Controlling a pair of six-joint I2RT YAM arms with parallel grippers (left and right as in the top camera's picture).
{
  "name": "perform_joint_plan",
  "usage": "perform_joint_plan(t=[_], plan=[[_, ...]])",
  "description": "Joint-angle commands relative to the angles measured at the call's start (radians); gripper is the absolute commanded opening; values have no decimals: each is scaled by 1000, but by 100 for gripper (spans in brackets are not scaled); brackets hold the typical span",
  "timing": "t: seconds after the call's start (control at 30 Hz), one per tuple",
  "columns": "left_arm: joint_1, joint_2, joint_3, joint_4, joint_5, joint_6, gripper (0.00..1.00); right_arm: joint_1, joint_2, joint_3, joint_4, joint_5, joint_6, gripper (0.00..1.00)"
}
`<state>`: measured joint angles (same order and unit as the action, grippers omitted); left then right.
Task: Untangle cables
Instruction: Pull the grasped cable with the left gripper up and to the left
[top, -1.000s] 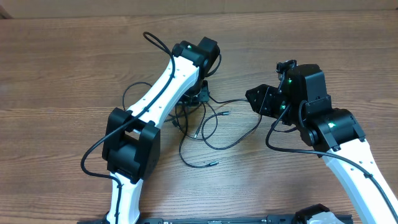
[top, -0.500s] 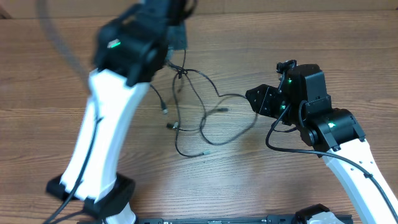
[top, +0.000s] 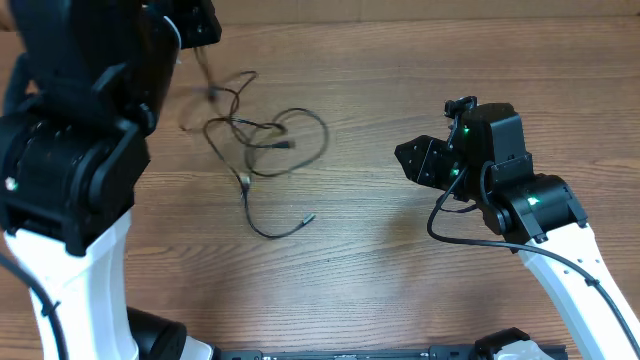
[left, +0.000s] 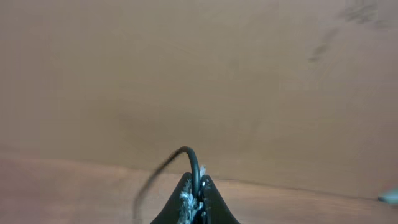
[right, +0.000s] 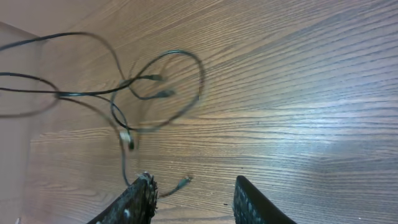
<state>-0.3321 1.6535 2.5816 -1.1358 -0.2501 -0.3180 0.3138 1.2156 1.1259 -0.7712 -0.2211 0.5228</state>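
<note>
**Left gripper pinches one cord; right gripper stands empty beside the tangle**

The left arm (top: 80, 150) fills the left side of the overhead view, raised close to the camera. In its wrist view the left gripper (left: 199, 185) is clamped tight on a thin black cord (left: 186, 151), which arcs up out of the fingertips and away to the left.

The cables (top: 265, 135) form a loose tangle of loops over the far left part of the wooden table (top: 400, 290). Their far strands blur toward the left arm. One strand trails nearer and ends in a small plug (top: 308, 215).

The right gripper (top: 406, 165) sits well apart, to the right of the tangle. Its jaws are partly open and hold nothing. Its wrist view shows the looped cords beyond its two fingers (right: 138, 200).
</note>
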Motion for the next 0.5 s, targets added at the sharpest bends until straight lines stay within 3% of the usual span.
perform_joint_plan(t=[0.0, 0.23, 0.47], plan=[[6, -14, 21, 51, 150, 61, 4, -5, 0, 19, 2, 0, -8, 39], [6, -14, 21, 194, 237, 80, 4, -5, 0, 19, -2, 3, -9, 39], [31, -14, 21, 251, 166, 106, 4, -5, 0, 19, -2, 3, -35, 39]])
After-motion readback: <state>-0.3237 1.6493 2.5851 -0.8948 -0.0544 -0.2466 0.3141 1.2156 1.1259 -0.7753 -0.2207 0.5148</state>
